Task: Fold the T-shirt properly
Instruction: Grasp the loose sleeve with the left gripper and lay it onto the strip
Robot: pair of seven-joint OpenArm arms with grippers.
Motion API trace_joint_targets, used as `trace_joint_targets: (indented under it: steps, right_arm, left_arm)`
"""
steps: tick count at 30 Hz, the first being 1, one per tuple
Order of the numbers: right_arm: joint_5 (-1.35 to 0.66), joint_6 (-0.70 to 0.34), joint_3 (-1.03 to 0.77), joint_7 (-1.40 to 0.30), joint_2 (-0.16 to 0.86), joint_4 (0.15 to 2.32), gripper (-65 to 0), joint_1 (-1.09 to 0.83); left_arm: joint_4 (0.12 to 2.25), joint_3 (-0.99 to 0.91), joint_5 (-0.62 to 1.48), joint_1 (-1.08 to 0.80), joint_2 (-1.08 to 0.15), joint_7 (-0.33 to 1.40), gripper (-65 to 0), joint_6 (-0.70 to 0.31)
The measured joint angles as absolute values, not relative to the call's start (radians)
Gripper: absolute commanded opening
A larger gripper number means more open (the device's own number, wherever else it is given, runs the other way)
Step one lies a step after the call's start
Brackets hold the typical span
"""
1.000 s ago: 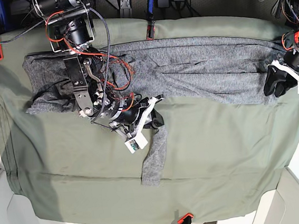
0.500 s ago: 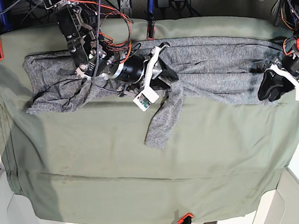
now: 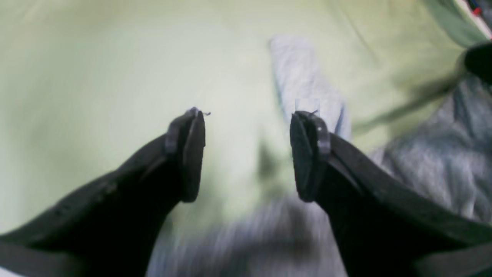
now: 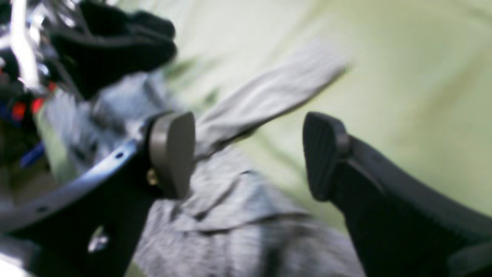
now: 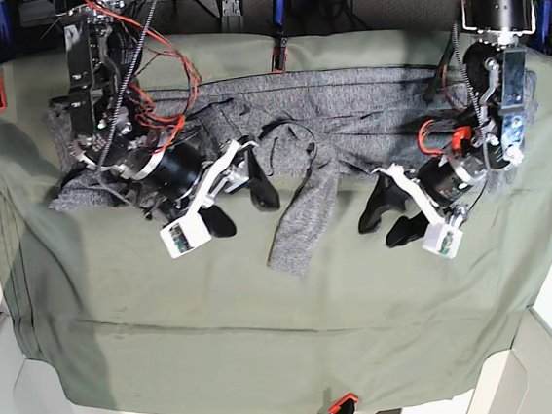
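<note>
1. base view showed the t-shirt (image 5: 365, 110) stretched as a long grey band across the far half of the olive-green table cloth (image 5: 269, 335), with one sleeve (image 5: 302, 219) hanging down toward the near side from about the middle.
2. the right gripper (image 5: 241, 202), on this view's left, sat just left of that sleeve with its fingers spread wide and nothing between them.
3. the left gripper (image 5: 387, 221), on this view's right, sat just right of the sleeve, also spread, and held nothing.
4. right wrist view, badly blurred, showed the right gripper (image 4: 248, 154) gaping over the grey fabric (image 4: 230, 207); the sleeve (image 4: 269, 92) ran away beyond its pads, not pinched. whether a pad brushed the cloth i could not tell.
5. left wrist view, also blurred, showed the left gripper (image 3: 246, 154) wide apart over green cloth (image 3: 96, 69), with the sleeve (image 3: 303, 84) lying beyond its right-hand finger (image 3: 307, 154) and grey knit (image 3: 434, 165) at the right edge.
</note>
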State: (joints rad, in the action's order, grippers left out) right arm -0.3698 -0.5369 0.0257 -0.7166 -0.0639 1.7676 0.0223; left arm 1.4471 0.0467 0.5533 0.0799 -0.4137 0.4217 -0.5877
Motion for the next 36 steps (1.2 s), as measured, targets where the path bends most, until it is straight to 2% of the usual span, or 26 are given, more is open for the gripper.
trace_joint_targets:
  steps: [6,12,20,30,31,32,35,36]
  right_arm:
    - [-0.451,-0.539,-0.150,-0.825,-0.057,1.887,-21.8,0.022]
    - [-0.488,-0.539,-0.310,-0.831,0.023,1.887,-21.8,-0.046]
    - [-0.565,-0.543,-0.444,-0.833,0.059,1.887,-21.7,-0.088]
    - [-0.572,-0.543,-0.453,-0.831,0.072,1.887,-21.8,-0.089]
    - [-0.572,-0.543,-0.454,-0.832,0.072,1.887,-21.7,-0.089]
    - [-0.572,-0.543,-0.454,-0.831,0.072,1.887,-21.8,-0.089]
    - [-0.572,-0.543,-0.454,-0.832,0.072,1.887,-21.8,-0.089]
    - [-0.572,-0.543,-0.453,-0.831,0.072,1.887,-21.8,-0.089]
  left_arm:
    - [1.254,0.160,0.456,0.232,-0.325,0.414,-27.3,-0.546]
    - [1.023,0.165,0.459,0.332,-0.244,0.403,-27.3,-0.540]
    - [1.008,0.164,0.520,0.338,-0.199,0.450,-27.3,-0.580]
    - [1.008,0.166,0.525,0.338,-0.113,0.509,-28.4,-0.607]
    - [1.008,0.166,0.524,0.339,-0.114,0.509,-31.7,-0.606]
    - [1.008,0.166,0.522,0.338,-0.116,0.509,-38.1,-0.606]
    - [1.008,0.166,0.481,0.338,-0.117,0.517,-64.4,-0.606]
    - [1.008,0.166,0.476,0.338,-0.117,0.521,-65.0,-0.606]
